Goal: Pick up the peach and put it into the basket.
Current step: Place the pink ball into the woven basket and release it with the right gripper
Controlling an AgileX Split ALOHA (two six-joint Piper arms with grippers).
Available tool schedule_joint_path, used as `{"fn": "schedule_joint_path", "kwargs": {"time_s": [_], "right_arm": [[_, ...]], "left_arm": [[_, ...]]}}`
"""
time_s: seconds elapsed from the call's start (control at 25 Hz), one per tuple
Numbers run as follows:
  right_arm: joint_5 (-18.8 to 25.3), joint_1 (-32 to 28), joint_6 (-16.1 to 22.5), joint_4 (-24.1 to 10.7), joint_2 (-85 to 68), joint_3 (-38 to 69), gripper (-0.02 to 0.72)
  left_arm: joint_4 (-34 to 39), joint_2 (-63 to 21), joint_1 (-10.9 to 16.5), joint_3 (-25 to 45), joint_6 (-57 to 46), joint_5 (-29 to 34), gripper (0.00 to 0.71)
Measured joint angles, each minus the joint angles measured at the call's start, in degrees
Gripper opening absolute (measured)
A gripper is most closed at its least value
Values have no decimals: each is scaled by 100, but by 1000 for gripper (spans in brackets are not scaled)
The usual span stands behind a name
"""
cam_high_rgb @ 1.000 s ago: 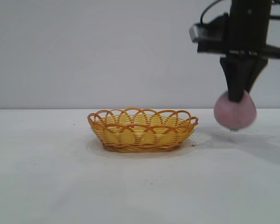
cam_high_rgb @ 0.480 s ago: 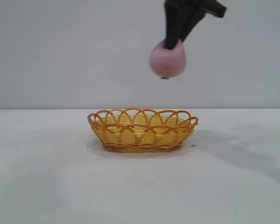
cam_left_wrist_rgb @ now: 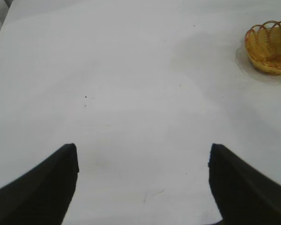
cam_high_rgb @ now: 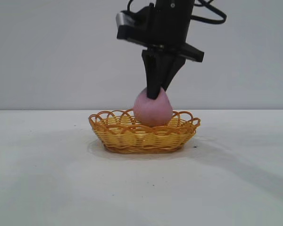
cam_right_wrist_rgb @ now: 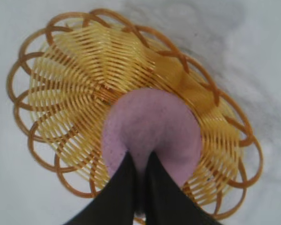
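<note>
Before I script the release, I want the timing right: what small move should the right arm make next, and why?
Probably just open. The right gripper has its jaws pinched on the top of the dull pink rounded peach, which hangs over the yellow woven wicker basket, its lower part already below the rim; whether it touches the floor isn't clear.
</note>
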Motion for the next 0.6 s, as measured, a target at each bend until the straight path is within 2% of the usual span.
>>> {"fn": "schedule_joint_path", "kwargs": {"time_s": [0.08,0.12,0.16,0.52,0.56,0.6], "right_arm": [[-10,0,-66,54,47,0,0],[-10,0,-95,75,62,0,60],[-10,0,-95,88,62,0,60],[-11,0,-108,173,62,-47,371],[-22,0,-108,181,62,-47,394],[-22,0,-108,181,62,-47,377]], "left_arm": [[0,0,0,0,0,0,540],[0,0,0,0,0,0,540],[0,0,0,0,0,0,540],[0,0,0,0,0,0,540],[0,0,0,0,0,0,540],[0,0,0,0,0,0,540]]}}
